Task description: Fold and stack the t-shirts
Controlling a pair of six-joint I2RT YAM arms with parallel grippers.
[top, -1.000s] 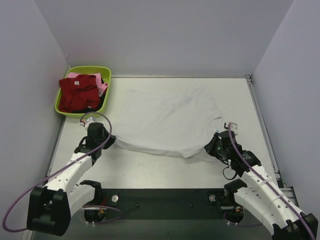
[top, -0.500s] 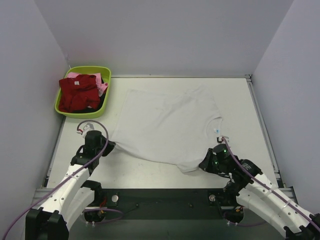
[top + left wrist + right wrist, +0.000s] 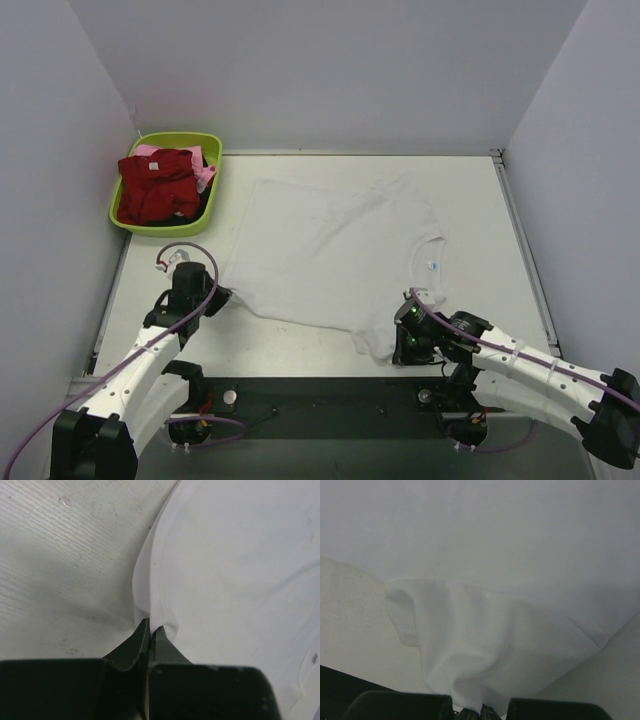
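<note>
Barely visible, right pincer (image 3: 481,711) clamped on white t-shirt (image 3: 330,250) fold; left pincer (image 3: 150,626) clamped on edge.

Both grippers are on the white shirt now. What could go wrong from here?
The left gripper pinches only a thin edge fold of the white t-shirt; a hard pull may slip it free. The right gripper holds bunched sleeve cloth, so the fold may come out creased.

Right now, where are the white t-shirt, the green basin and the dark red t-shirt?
white t-shirt (image 3: 330,250): top view, its middle.
green basin (image 3: 180,137): top view, far rim.
dark red t-shirt (image 3: 155,185): top view, its middle.
</note>
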